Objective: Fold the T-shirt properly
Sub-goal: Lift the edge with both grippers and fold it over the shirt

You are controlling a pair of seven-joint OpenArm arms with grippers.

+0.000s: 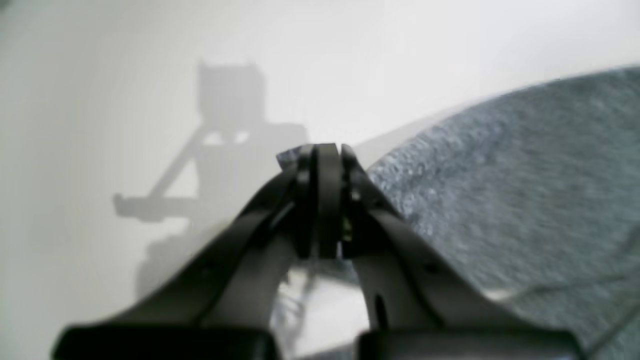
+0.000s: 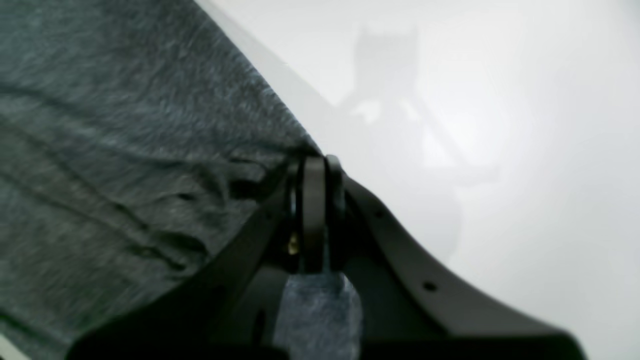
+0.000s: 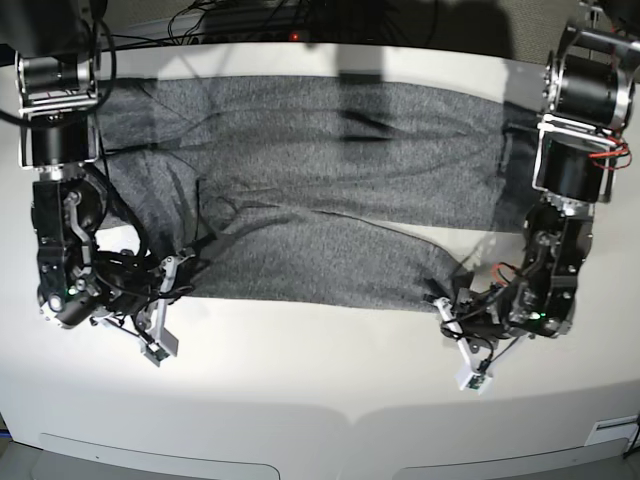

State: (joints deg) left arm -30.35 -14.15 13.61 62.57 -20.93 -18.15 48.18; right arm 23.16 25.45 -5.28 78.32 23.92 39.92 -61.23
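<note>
The heather-grey T-shirt point(image 3: 320, 150) lies spread wide across the white table point(image 3: 320, 380), its near part held up by both my grippers. In the base view my left gripper point(image 3: 440, 298) sits at the near right corner of the cloth, and my right gripper point(image 3: 185, 265) at the near left corner. The left wrist view has the left gripper point(image 1: 325, 150) shut with a scrap of grey cloth at its tip and the T-shirt point(image 1: 525, 175) to its right. In the right wrist view the right gripper point(image 2: 315, 162) is shut on the T-shirt point(image 2: 125, 125), with cloth showing between the fingers.
Dark cables point(image 3: 250, 20) run along the table's far edge. The two arm columns stand at the far left point(image 3: 58, 110) and far right point(image 3: 580, 120) corners. Bare white tabletop stretches from the shirt's near edge to the front rim.
</note>
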